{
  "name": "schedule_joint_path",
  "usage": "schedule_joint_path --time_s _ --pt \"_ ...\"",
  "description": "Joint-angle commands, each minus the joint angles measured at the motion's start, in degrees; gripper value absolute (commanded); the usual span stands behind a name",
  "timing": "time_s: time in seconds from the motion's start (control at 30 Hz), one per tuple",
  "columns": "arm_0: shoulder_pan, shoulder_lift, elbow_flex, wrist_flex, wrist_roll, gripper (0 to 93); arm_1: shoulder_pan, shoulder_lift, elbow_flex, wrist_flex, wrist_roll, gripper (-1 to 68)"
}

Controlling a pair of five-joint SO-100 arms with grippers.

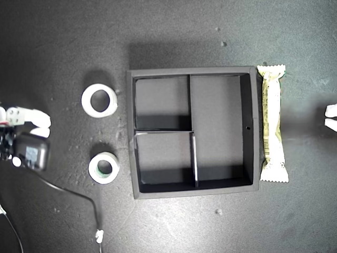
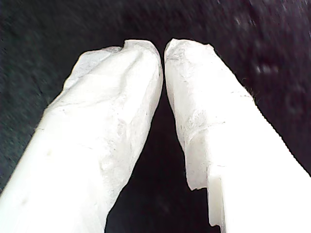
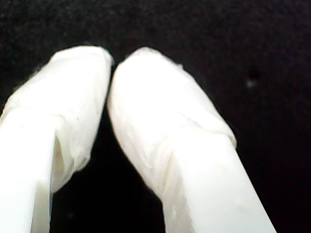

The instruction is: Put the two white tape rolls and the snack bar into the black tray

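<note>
The black tray (image 1: 130, 132) lies at the middle of the exterior view, its two small square compartments and its long one empty. To the exterior view's left of it lie two white tape rolls, the larger (image 1: 86, 101) farther up and the smaller, greenish one (image 1: 93, 169) lower down. The snack bar (image 1: 273, 122) lies along the tray's outer wall at the exterior view's right. My first gripper (image 2: 163, 48) is shut with nothing in it, over bare black surface. My second gripper (image 3: 111, 63) is likewise shut and empty.
White fingers (image 1: 40, 120) of one arm show at the exterior view's left edge, near the rolls. Another arm's fingers (image 1: 331, 110) show at its right edge. Which arm is which cannot be told. A black cable (image 1: 79, 196) runs across the mat below the smaller roll.
</note>
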Motion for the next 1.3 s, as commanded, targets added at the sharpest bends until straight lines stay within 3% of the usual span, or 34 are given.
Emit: schedule_joint_path --time_s 0.0,0.17,0.27,0.37,0.53,0.77,0.87,0.97,1.1,1.17,1.27 --pt "-0.70 2.72 3.34 -0.09 -2.81 0.0 2.99 0.35 0.44 -10.11 -18.11 -0.2" --pt "5.62 2.55 3.34 -0.35 -11.34 0.0 6.15 0.35 0.44 -23.82 -19.86 -0.3" --pt "7.29 2.55 3.34 -5.19 -5.80 0.0 7.73 0.35 0.44 -24.79 -13.27 -0.3" --pt "8.17 2.55 3.34 -9.49 -4.31 0.0 8.35 0.35 0.44 -18.98 5.45 -0.4" --pt "6.42 2.55 -0.88 -19.51 7.47 0.2 10.20 0.35 0.44 -18.28 12.39 -0.5" --pt "0.70 2.72 -13.62 -27.16 27.51 8.6 11.07 0.35 0.44 -19.25 18.28 0.6" --pt "-1.23 2.72 -17.23 -27.16 31.73 10.2 13.89 0.35 0.44 -21.45 23.47 5.2" --pt "-2.64 2.72 -17.67 -28.21 32.52 10.9 16.44 0.35 0.44 -22.94 24.61 5.2" --pt "-3.16 2.02 -16.79 -28.65 31.99 11.7 17.58 0.35 0.44 -27.95 11.07 -0.5" --pt "-3.60 0.00 -17.05 -28.65 31.73 11.7 17.49 0.35 0.44 -31.99 -4.31 -0.5" --pt "-4.22 -5.89 -19.51 -28.83 32.26 11.8 12.48 0.35 0.00 -37.35 -27.16 -0.5"
